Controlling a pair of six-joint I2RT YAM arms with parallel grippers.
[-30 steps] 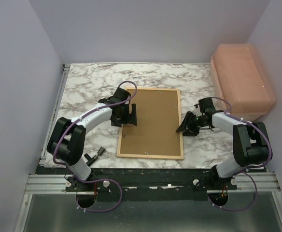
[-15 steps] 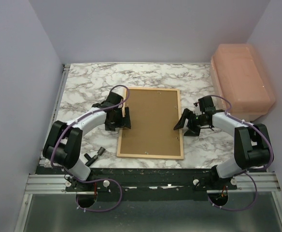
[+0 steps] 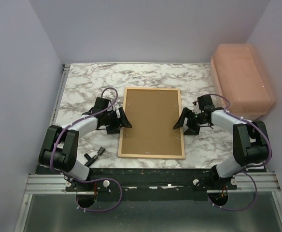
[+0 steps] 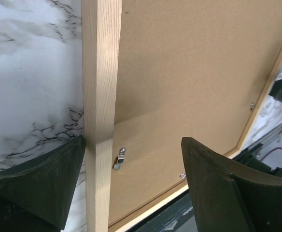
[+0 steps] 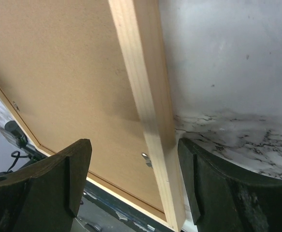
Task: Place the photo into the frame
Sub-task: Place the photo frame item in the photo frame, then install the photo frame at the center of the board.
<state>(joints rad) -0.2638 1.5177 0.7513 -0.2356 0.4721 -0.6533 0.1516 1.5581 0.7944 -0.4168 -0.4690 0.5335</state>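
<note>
Now that your right gripper (image 3: 183, 121) has spread, both jaws stand open astride the frame's (image 3: 150, 155) side rails, holding nothing. The frame lies face down mid-table (image 3: 83, 82) (photo hidden, likely underneath), so the task looks nearly done.

The light wooden frame (image 4: 101, 96) lies flat and face down in the middle of the marble bench (image 3: 83, 87), long sides running front to back, a brown backing board (image 3: 150, 121) seated inside its rim.
</note>
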